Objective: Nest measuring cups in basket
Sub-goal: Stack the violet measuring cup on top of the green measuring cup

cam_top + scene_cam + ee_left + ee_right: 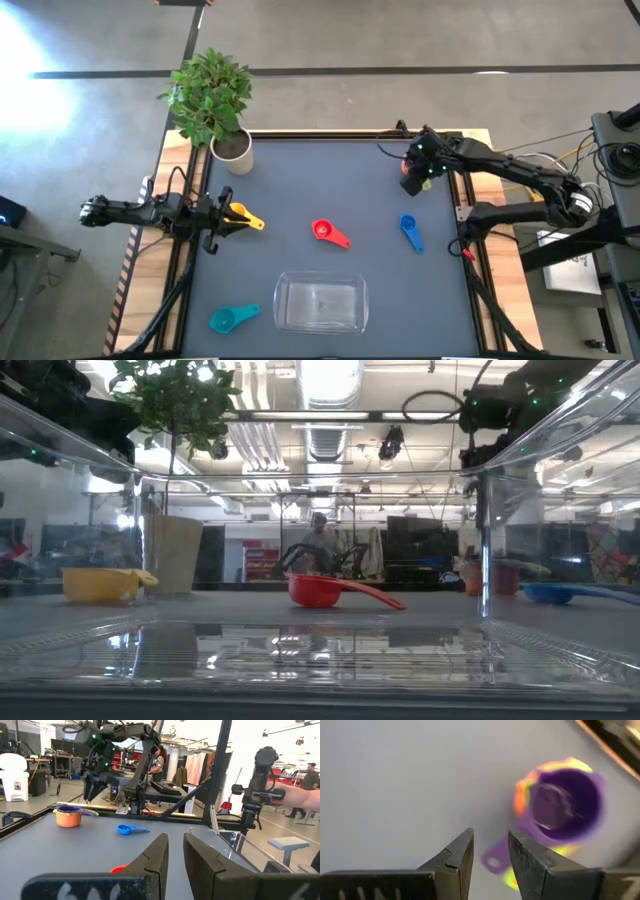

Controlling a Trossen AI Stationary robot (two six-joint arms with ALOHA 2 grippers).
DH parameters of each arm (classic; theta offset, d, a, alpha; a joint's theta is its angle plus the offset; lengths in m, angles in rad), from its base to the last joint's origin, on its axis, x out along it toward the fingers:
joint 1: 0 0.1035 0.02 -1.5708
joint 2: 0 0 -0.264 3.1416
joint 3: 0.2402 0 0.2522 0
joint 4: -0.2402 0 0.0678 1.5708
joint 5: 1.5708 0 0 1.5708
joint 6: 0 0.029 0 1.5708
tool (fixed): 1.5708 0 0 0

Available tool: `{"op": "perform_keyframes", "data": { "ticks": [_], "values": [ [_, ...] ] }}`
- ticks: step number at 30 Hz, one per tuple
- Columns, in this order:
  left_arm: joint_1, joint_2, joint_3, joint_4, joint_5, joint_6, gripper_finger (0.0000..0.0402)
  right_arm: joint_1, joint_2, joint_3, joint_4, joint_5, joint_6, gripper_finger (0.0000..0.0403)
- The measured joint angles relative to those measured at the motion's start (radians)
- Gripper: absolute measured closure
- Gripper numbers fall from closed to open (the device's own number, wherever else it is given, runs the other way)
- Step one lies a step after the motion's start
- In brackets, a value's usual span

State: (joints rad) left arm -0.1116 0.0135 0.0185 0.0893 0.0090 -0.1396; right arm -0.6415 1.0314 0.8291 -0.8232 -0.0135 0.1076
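The purple cup (565, 802) sits nested in the orange cup (410, 183) near the table's far right corner; they also show as a stack (68, 815) in the left wrist view. My right gripper (490, 852) hovers open above them, its fingers either side of the purple handle (492, 863) without touching. The yellow cup (243, 216) rests on the table just past my left gripper (226, 214), which is open by a narrow gap and holds nothing. The red cup (325, 232), blue cup (410, 232) and teal cup (232, 318) lie on the mat. The clear basket (320, 303) stands at the near edge. A lime-green cup shows in the stack, between the purple and orange cups.
A white pot with a leafy plant (232, 150) stands at the far left corner. The dark mat (300, 180) has a black metal frame around it. A person's arm holding a device (265, 775) shows beyond the table in the left wrist view.
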Motion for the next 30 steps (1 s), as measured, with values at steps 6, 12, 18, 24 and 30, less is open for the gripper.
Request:
{"op": "perform_keyframes", "data": {
  "ticks": [6, 12, 18, 24, 30],
  "values": [
    [0.000, 0.000, 0.000, 0.000, 0.000, 0.000, 0.0361, 0.010, 0.036, -0.012, 0.063, -0.089, 0.023, 0.0294],
    [0.000, 0.000, 0.000, 0.000, 0.000, 0.000, 0.0361, 0.046, 0.096, -0.044, 0.096, -0.091, 0.022, 0.0294],
    [0.000, 0.000, 0.000, 0.000, 0.000, 0.000, 0.0361, 0.077, 0.142, -0.048, 0.115, -0.091, 0.024, 0.0294],
    [0.000, 0.000, 0.000, 0.000, 0.000, 0.000, 0.0361, 0.081, 0.197, -0.058, 0.111, -0.039, 0.041, 0.0294],
    [0.000, 0.000, 0.000, 0.000, 0.000, 0.000, 0.0361, 0.080, 0.215, -0.059, 0.060, 0.055, 0.065, 0.0294]
  ]
}}
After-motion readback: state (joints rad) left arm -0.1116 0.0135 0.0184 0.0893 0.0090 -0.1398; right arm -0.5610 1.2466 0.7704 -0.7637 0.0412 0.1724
